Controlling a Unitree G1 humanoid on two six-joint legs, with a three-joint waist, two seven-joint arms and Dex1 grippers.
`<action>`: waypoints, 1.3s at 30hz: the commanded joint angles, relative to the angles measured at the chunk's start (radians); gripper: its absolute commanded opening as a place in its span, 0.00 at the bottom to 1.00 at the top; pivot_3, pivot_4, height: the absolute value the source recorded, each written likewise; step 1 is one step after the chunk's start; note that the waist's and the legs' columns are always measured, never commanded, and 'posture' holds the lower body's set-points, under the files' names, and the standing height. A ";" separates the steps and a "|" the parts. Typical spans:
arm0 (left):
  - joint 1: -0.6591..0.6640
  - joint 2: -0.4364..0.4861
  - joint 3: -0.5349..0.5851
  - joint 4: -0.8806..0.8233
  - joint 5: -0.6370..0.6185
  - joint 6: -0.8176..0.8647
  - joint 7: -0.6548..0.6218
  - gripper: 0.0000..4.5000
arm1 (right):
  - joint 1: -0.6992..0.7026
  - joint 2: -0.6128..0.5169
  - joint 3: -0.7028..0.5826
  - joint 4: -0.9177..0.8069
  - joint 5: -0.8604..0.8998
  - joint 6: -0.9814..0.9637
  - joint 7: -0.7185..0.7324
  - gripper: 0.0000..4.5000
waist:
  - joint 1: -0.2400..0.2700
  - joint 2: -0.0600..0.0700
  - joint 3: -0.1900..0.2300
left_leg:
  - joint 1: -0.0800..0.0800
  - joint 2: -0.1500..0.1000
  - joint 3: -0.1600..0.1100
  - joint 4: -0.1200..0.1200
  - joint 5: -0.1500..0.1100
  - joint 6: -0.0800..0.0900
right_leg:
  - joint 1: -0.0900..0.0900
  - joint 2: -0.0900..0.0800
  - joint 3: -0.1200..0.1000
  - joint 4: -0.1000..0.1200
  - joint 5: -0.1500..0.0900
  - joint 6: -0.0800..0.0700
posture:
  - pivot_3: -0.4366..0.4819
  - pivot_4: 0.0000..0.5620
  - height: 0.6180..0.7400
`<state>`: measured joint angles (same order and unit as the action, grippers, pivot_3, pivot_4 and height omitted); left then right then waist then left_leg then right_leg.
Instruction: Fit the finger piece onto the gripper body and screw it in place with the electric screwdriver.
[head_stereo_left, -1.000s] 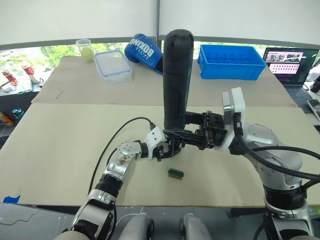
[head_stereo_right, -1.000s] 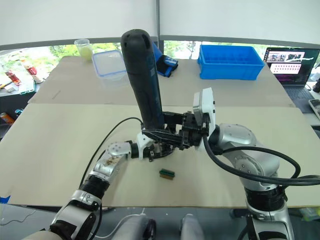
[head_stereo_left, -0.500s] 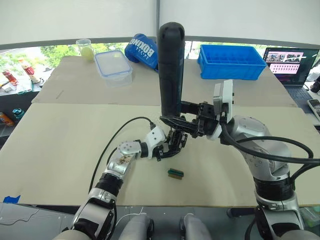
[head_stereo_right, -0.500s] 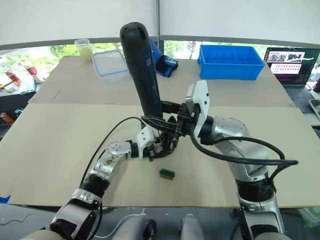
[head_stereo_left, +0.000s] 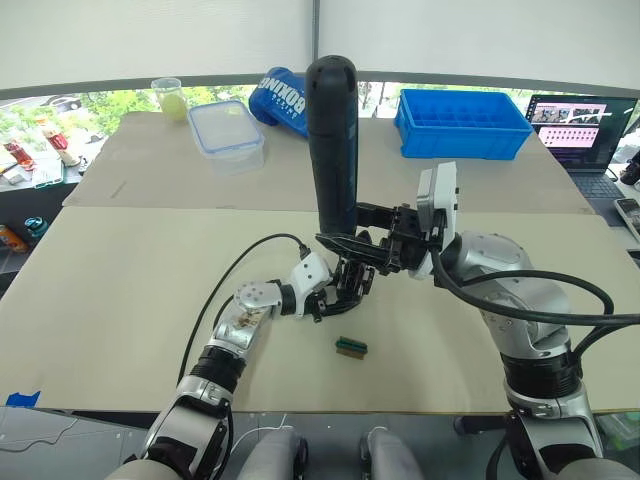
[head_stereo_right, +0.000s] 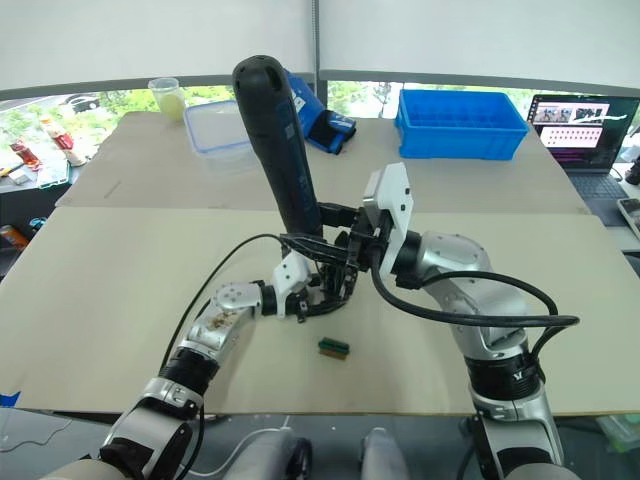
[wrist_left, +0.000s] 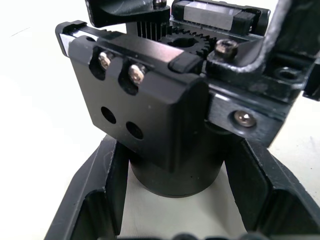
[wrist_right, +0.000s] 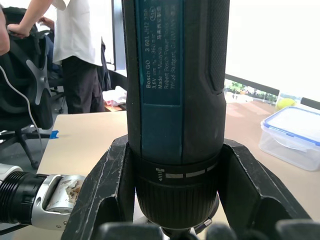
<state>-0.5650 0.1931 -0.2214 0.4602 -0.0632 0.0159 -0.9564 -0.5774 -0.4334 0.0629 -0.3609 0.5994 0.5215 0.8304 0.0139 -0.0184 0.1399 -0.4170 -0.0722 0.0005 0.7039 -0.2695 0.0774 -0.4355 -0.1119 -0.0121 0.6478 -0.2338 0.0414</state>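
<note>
The electric screwdriver (head_stereo_left: 332, 140), a thick dark blue-black cylinder, stands nearly upright in the middle of the table. My right gripper (head_stereo_left: 352, 228) is shut around its lower end, seen up close as the screwdriver's collar (wrist_right: 175, 165). Its bit is hidden. Directly below it sits the gripper body (head_stereo_left: 352, 282), held on the table with my left gripper (head_stereo_left: 340, 290) shut on its round base (wrist_left: 175, 175). A black block with two screws (wrist_left: 145, 100) tops the body. I cannot make out the finger piece as a separate part.
A small green-and-brown block (head_stereo_left: 351, 346) lies just in front of the grippers. At the back stand a blue bin (head_stereo_left: 465, 125), a clear lidded box (head_stereo_left: 227, 130), a blue boxing glove (head_stereo_left: 283, 98) and a cup (head_stereo_left: 170, 98). A laptop (head_stereo_left: 580, 130) sits far right. A person (wrist_right: 80, 40) stands beyond the table.
My right arm has swung the screwdriver to the left and drawn in, so the tool now stands over the gripper body. The left arm and the body have stayed put.
</note>
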 joint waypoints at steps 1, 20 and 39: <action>-0.006 -0.004 -0.006 -0.034 -0.013 0.000 -0.004 0.51 | -0.021 0.004 -0.018 -0.028 -0.002 -0.056 0.011 0.43 | 0.000 0.000 0.000 | 0.000 0.000 0.000 0.000 0.000 0.000 | 0.000 0.000 0.000 0.000 0.000 0.000 | 0.48 0.27 1.00; -0.010 -0.007 -0.007 -0.038 -0.013 0.002 -0.004 0.51 | -0.008 -0.003 -0.016 -0.026 -0.019 -0.067 0.044 0.43 | 0.000 0.000 0.000 | 0.000 0.000 0.000 0.000 0.000 0.000 | 0.000 0.000 0.000 0.000 0.000 0.000 | 0.48 0.27 1.00; -0.006 -0.007 -0.010 -0.049 -0.015 0.002 -0.007 0.51 | -0.002 -0.006 -0.008 -0.018 -0.044 -0.091 0.063 0.43 | 0.000 0.000 0.000 | 0.000 0.000 0.000 0.000 0.000 0.000 | 0.000 0.000 0.000 0.000 0.000 0.000 | 0.48 0.27 1.00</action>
<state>-0.5648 0.1924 -0.2220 0.4536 -0.0635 0.0240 -0.9559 -0.5644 -0.4429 0.0709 -0.3511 0.5521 0.4825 0.8908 0.0137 -0.0184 0.1399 -0.4170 -0.0722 0.0005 0.7039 -0.2695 0.0773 -0.4356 -0.1119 -0.0120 0.6477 -0.2338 0.0414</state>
